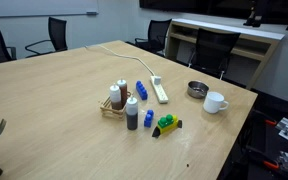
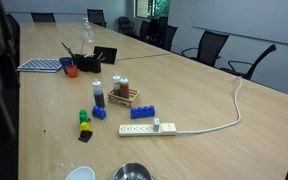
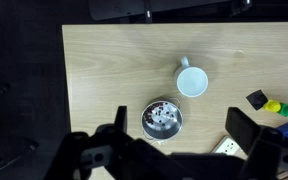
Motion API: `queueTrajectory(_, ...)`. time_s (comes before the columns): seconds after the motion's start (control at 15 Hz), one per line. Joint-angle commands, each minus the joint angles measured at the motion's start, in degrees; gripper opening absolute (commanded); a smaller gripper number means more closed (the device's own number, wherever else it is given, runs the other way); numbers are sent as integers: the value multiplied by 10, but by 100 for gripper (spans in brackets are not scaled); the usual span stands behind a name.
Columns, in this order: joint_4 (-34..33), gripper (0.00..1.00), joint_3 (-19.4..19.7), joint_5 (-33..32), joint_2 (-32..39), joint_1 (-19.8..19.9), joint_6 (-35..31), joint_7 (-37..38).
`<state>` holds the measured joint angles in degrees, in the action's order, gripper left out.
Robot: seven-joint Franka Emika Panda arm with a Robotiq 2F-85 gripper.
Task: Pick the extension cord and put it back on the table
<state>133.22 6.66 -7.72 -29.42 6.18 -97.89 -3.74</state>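
Observation:
The extension cord is a white power strip [image 1: 161, 92] lying flat on the wooden table [image 1: 54, 90], with its white cable [image 1: 119, 52] trailing to the far edge. It shows in both exterior views [image 2: 147, 129]. In the wrist view only one end of the strip [image 3: 229, 148] shows, at the bottom right between the fingers. My gripper [image 3: 182, 128] is open and empty, well above the table, over a metal bowl [image 3: 162, 119]. The gripper shows at the edge of both exterior views.
A white mug [image 3: 192, 81] stands beside the bowl near the table edge. A wooden rack with bottles [image 1: 119, 100], blue blocks [image 1: 141, 90] and a green-yellow toy [image 1: 167, 124] sit next to the strip. Office chairs [image 1: 214, 50] ring the table.

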Motion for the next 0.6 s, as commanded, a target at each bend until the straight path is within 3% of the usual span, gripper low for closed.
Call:
queueTrajectory(0.0,-1,100,0,0,0,0,1,0)
queueTrajectory(0.27,-11,100,0,0,15,-4,-1,-8)
queueTrajectory(0.53,-44,100,7,-1,71,-34,2,-102)
